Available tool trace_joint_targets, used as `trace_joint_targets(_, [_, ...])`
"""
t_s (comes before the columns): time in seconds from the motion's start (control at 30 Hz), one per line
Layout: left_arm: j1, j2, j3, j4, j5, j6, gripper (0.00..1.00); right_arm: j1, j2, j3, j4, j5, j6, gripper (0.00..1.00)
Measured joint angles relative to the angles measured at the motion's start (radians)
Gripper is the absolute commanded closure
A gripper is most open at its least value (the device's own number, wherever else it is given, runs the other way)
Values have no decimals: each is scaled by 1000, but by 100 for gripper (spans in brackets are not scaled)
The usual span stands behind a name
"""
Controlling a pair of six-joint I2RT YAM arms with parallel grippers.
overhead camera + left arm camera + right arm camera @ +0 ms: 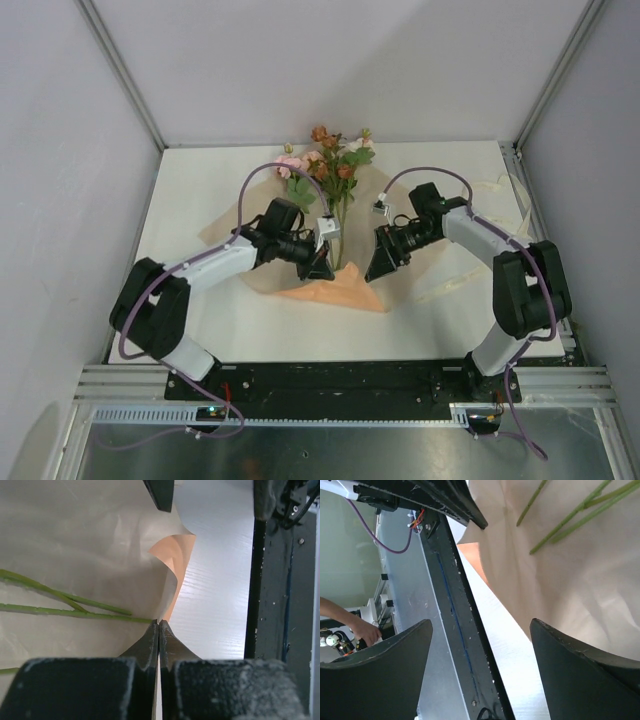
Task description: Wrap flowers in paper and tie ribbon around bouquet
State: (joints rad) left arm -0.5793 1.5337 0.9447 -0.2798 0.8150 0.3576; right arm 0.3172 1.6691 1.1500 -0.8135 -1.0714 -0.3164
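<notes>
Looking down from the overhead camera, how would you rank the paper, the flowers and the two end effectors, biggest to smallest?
1. The paper, spread widest beneath everything else.
2. The flowers, counting blooms and stems together.
3. The left end effector and the right end effector: smallest, and too alike in size to rank between them.

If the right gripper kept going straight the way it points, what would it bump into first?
Most likely the raised edge of the thin peach-orange paper sheet, just ahead of the right gripper; the left gripper sits beyond. Depth is unclear.
</notes>
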Motion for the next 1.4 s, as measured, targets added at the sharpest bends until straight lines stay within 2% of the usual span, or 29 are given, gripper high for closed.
trace_joint_targets(0.4, [117,121,25,-14,89,-141,100,103,109,0,248,118,159,17])
trace_joint_targets(0.53, [148,134,25,-16,90,-160,98,129,152,0,269,132,182,25])
trace_joint_targets(0.6, [158,141,26,-16,91,-171,97,139,161,1,275,132,187,41])
trace_joint_targets(0.73, [169,155,28,-16,97,-186,91,153,188,12,288,118,196,84])
trace_joint_targets(0.77, [172,155,28,-18,98,-192,85,154,200,20,288,113,201,92])
trace_joint_targets(0.83, [183,155,30,-18,103,-202,70,158,224,41,287,103,209,98])
trace_joint_targets(0.93, [214,151,31,-19,102,-230,50,158,242,68,284,94,211,100])
trace_joint_targets(1.0, [237,141,29,-20,97,-253,42,156,242,80,282,93,209,100])
trace_joint_targets(1.03, [249,132,24,-18,95,-271,33,156,242,87,282,94,209,100])
trace_joint_targets(1.1, [270,103,0,-13,92,-294,25,156,241,97,280,95,208,100])
trace_joint_targets(1.27, [283,25,-96,-15,74,-332,23,156,241,132,253,114,186,100])
trace_joint_targets(1.4, [290,17,-142,-15,34,-367,28,164,241,177,224,155,158,100])
